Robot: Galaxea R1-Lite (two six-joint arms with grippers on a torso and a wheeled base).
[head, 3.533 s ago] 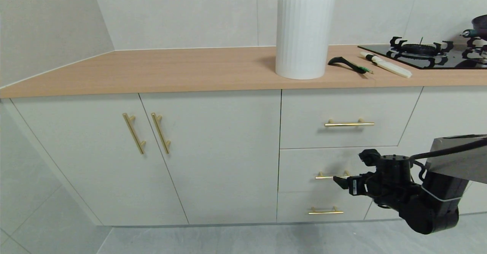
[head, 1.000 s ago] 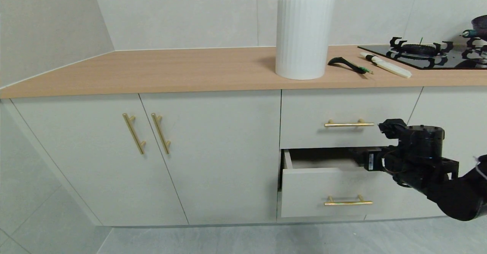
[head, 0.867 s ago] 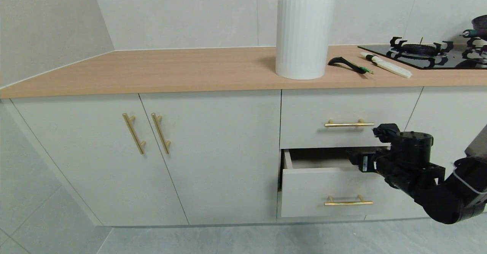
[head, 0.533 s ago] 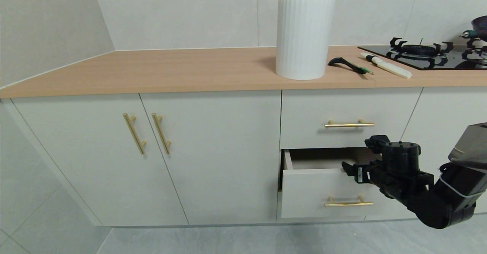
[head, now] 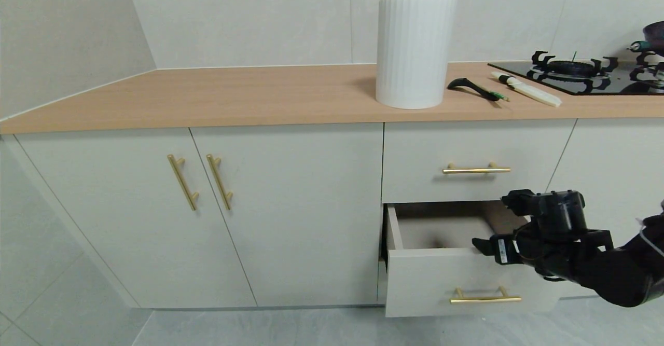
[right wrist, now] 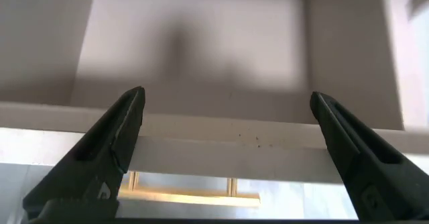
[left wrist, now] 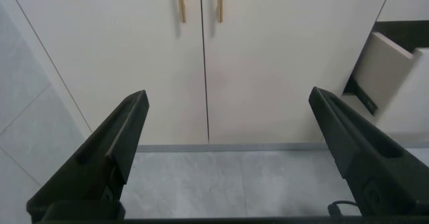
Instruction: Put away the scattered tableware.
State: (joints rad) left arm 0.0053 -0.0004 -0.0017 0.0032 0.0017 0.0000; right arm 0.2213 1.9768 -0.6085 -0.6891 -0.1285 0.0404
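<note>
A black scoop with a green handle (head: 476,88) and a long white utensil (head: 526,89) lie on the wooden counter (head: 233,94), right of a tall white ribbed container (head: 414,50). Below them the middle drawer (head: 461,278) stands pulled out, its inside (right wrist: 194,43) bare. My right gripper (head: 491,222) is open at the drawer front's top edge (right wrist: 221,147), with both fingers side by side along it. My left gripper (left wrist: 228,160) hangs open low in front of the cabinet doors (left wrist: 201,56), holding nothing.
A black gas hob (head: 576,70) occupies the counter's far right. Closed drawers sit above (head: 469,162) and below the open one. Double doors with gold handles (head: 199,180) fill the left of the cabinet. The open drawer juts over grey floor tiles (head: 259,328).
The middle drawer went from closed to partly open, and in the last half second came out farther. My right gripper moved back with the drawer front.
</note>
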